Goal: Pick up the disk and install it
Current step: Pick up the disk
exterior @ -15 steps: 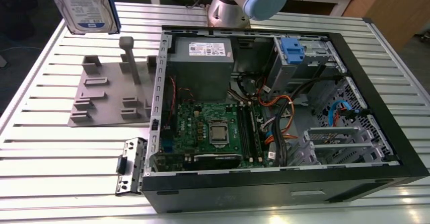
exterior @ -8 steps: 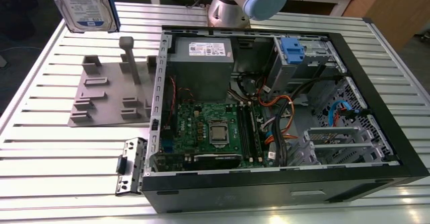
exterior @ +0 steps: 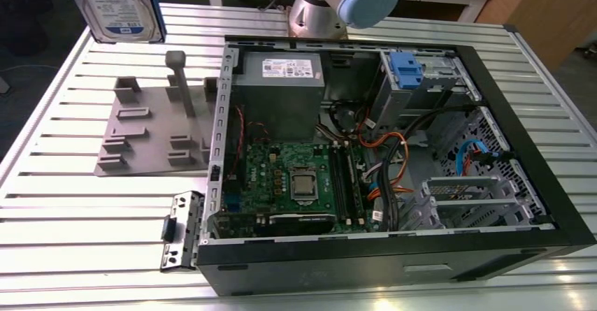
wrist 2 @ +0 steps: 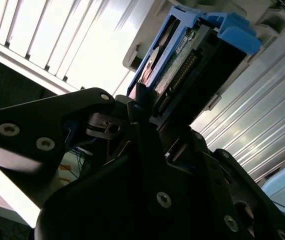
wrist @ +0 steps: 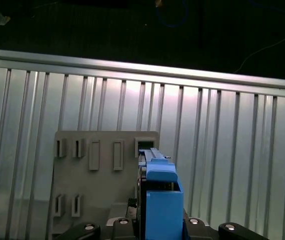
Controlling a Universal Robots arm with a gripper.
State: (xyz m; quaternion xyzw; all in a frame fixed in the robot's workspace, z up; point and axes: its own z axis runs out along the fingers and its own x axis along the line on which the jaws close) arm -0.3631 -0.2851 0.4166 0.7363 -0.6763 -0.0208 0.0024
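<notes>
A: Jaws?
B: Clenched on the disk (wrist 2: 182, 60), gripper (wrist 2: 147, 125) in the second wrist view; black fingers (wrist 2: 141, 112) pinching the connector end of the blue-framed drive. Same grasp in the first wrist view, gripper (wrist: 160, 222) below the blue carrier.

A: Position of the disk?
B: Off the table, held upright. In the exterior view, at the far left corner of the frame (exterior: 119, 7), label side toward the camera, well above the ribbed table (exterior: 84, 206). In the first wrist view, hanging over the grey fixture plate (wrist: 102, 180), above one slot at the plate's edge.

A: Surroundings, outward?
B: Grey fixture plate (exterior: 154, 129) with empty slots and one upright post, left of the open computer case (exterior: 392, 164). Inside the case: power supply (exterior: 278, 91) at the far side, green motherboard (exterior: 289, 182) nearer, blue-fronted drive cage (exterior: 415, 80) at the far right. Loose metal bracket (exterior: 184, 230) lying on the table by the case's near left corner. Arm base (exterior: 331, 7) beyond the case.

A: Progress?
B: Pick-up done, judging by the lifted drive and the vacant fixture. Install not yet done: drive well apart from the cage, on the opposite side of the case. Roughly the first half complete; carry and insertion outstanding.
</notes>
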